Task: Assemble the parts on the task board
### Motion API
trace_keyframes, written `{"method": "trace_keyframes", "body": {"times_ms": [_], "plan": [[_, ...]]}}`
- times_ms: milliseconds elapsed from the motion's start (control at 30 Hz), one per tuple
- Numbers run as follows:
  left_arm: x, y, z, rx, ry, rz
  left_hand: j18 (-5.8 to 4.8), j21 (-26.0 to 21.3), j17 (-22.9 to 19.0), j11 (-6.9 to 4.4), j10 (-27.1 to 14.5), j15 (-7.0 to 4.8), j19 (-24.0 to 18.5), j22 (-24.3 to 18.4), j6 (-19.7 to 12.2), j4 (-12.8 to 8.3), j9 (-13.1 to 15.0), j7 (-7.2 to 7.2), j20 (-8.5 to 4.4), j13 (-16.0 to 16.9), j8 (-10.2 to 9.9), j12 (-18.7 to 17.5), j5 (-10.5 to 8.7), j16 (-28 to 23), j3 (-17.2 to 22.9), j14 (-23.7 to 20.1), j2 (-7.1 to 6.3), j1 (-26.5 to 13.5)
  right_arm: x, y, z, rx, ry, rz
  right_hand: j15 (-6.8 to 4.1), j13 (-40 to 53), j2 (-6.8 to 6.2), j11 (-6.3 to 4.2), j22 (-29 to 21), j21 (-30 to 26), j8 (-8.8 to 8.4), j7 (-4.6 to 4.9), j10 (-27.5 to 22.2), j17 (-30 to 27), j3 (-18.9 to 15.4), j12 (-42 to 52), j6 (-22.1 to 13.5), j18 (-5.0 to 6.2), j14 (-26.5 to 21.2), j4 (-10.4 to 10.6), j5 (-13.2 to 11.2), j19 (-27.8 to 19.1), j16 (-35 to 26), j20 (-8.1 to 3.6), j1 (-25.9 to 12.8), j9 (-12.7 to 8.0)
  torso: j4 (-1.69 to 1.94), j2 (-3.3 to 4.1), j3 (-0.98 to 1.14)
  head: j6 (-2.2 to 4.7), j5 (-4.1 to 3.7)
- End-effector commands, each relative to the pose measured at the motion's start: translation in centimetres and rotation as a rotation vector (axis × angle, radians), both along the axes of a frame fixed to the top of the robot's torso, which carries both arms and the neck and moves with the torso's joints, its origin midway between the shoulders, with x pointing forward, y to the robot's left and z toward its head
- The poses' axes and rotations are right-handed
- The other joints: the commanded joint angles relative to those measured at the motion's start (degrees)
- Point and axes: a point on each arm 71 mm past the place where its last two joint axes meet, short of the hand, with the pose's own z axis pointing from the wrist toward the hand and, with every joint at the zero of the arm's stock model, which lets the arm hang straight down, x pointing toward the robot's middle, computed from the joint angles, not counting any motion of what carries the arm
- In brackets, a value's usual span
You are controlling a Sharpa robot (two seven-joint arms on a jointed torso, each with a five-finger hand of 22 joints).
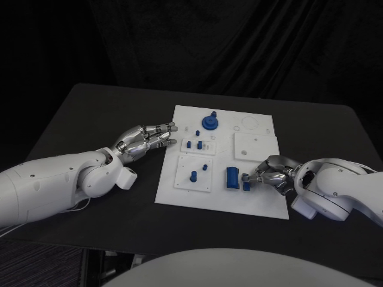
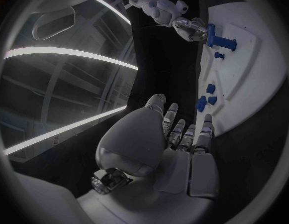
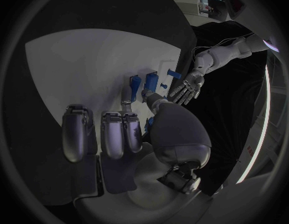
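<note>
The white task board [image 1: 259, 200] lies in the middle of the black table. A blue knobbed part [image 1: 210, 122] stands near its far edge, and small blue pegs [image 1: 194, 144] sit in a raised plate near its left side. My left hand [image 1: 148, 139] hovers at the board's left edge with its fingers stretched toward the pegs, holding nothing. My right hand [image 1: 273, 171] sits on the board's right side. Its thumb and a fingertip reach a smaller blue block beside a tall blue block [image 1: 232, 177]. I cannot tell whether it grips the smaller one.
Another raised white plate [image 1: 195, 173] carries two more blue pieces [image 1: 194, 176]. A bare square plate [image 1: 254, 144] and round recesses [image 1: 249, 124] lie at the far right. Black table [image 1: 97, 113] surrounds the board, with a dark curtain behind.
</note>
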Motion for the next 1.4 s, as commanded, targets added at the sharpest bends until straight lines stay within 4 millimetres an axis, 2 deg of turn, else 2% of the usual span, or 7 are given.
{"method": "trace_keyframes", "body": {"times_ms": [33, 633, 867, 933, 1033, 1233, 1400], "plan": [[-0.1, -0.2, 0.0, -0.017, 0.0, -0.013, -0.86, -0.04, 0.02, 0.23, 0.04, 0.27, 0.4, -0.06, 0.01, 0.08, 0.02, 0.28, -0.03, 0.08, 0.24, 0.3, -0.36, 0.26, 0.3, 0.06, -0.11, -0.3, -0.1, 0.1, 0.0, -0.003, 0.01, 0.006, 0.47, 15.09, -0.08, 0.44, 12.36, -0.29, 0.34, 0.03, 6.18, 12.81, -0.57, 0.36, -0.42, 0.69, 5.45, 1.03, -0.22, 1.88, 0.02, 0.45, -0.78, -0.08, 0.01, -0.03, 0.01, -0.01, 0.06], [-0.2, -0.1, -0.1, -0.017, 0.002, -0.011, -0.86, -0.04, 0.02, 0.23, 0.04, 0.27, 0.4, -0.06, 0.01, 0.08, 0.02, 0.28, -0.03, 0.08, 0.24, 0.3, -0.36, 0.26, 0.3, 0.06, -0.11, -0.3, -0.2, -0.6, 0.5, 0.015, -0.057, 0.001, 0.43, 15.09, -0.57, 0.33, 12.44, -0.06, 1.54, -0.15, 6.18, 13.22, -2.32, 0.36, -0.4, 0.65, 5.53, 1.92, -0.12, 2.0, 0.18, 0.49, 0.17, 0.37, 0.03, -0.02, -0.01, -0.01, 0.25], [-0.2, 0.0, -0.1, -0.016, 0.003, -0.009, -0.9, -0.02, 0.03, 0.21, 0.03, 0.35, 0.46, -0.05, 0.0, 0.06, 0.03, 0.28, -0.03, 0.08, 0.26, 0.3, -0.39, 0.29, 0.42, 0.09, -0.12, -0.41, -0.8, -1.4, 0.6, 0.008, -0.054, 0.016, -0.26, 15.09, -0.34, -0.48, 12.46, 0.03, 7.78, -1.17, 6.18, 13.35, -3.98, 0.36, -0.98, 0.64, 5.56, 1.51, -0.11, 2.03, 0.23, -0.08, 3.61, 4.78, 0.05, 0.0, 0.03, -0.01, 0.12], [-0.2, 0.0, -0.1, -0.015, 0.003, -0.009, -0.9, -0.02, 0.03, 0.21, 0.03, 0.35, 0.46, -0.05, 0.0, 0.06, 0.03, 0.28, -0.03, 0.08, 0.26, 0.3, -0.39, 0.29, 0.42, 0.09, -0.12, -0.41, -0.9, -1.5, 0.5, 0.002, -0.043, 0.022, -0.68, 15.09, -0.1, -1.0, 12.4, -0.13, 11.63, -1.69, 6.18, 13.17, -5.0, 0.36, -2.39, 0.68, 5.52, 1.81, -0.08, 1.95, 0.17, -0.51, 4.56, 8.11, 0.02, -0.01, 0.01, -0.01, 0.11], [-0.2, 0.0, -0.1, -0.016, 0.003, -0.009, -0.9, -0.02, 0.03, 0.21, 0.03, 0.35, 0.46, -0.05, 0.0, 0.06, 0.03, 0.28, -0.03, 0.08, 0.26, 0.3, -0.39, 0.29, 0.42, 0.09, -0.12, -0.41, -1.1, -1.7, 0.4, -0.005, -0.029, 0.028, -1.07, 15.09, 0.02, -1.47, 12.37, -0.24, 15.4, -2.21, 6.18, 13.16, -6.05, 0.36, -3.39, 0.7, 5.52, 2.47, -0.04, 1.9, 0.17, -0.86, 5.14, 11.35, 0.02, 0.0, -0.01, -0.01, 0.07], [-0.2, 0.0, -0.2, -0.016, 0.004, -0.01, -0.9, -0.02, 0.03, 0.21, 0.03, 0.35, 0.46, -0.05, 0.0, 0.06, 0.03, 0.28, -0.03, 0.08, 0.26, 0.3, -0.39, 0.29, 0.42, 0.09, -0.12, -0.41, -1.2, -1.7, 0.2, -0.021, -0.002, 0.044, -1.63, 15.09, -0.35, -2.11, 12.43, -0.08, 20.23, -2.98, 6.18, 13.41, -7.32, 0.36, -4.18, 0.66, 5.57, 2.95, -0.04, 2.01, 0.25, -1.37, 6.13, 15.75, 0.01, -0.01, 0.0, -0.01, 0.03], [-0.3, 0.0, -0.2, -0.016, 0.005, -0.009, -0.9, -0.02, 0.03, 0.21, 0.03, 0.35, 0.46, -0.05, 0.0, 0.06, 0.03, 0.28, -0.03, 0.08, 0.26, 0.3, -0.39, 0.29, 0.42, 0.09, -0.12, -0.41, -1.3, -1.7, -0.1, -0.037, 0.014, 0.062, -1.84, 15.09, -0.89, -2.36, 12.44, -0.03, 22.08, -3.25, 6.18, 13.37, -8.13, 0.36, -4.39, 0.64, 5.56, 3.32, -0.06, 2.04, 0.24, -1.58, 6.21, 17.59, -0.01, -0.02, 0.0, -0.01, 0.18]]}}
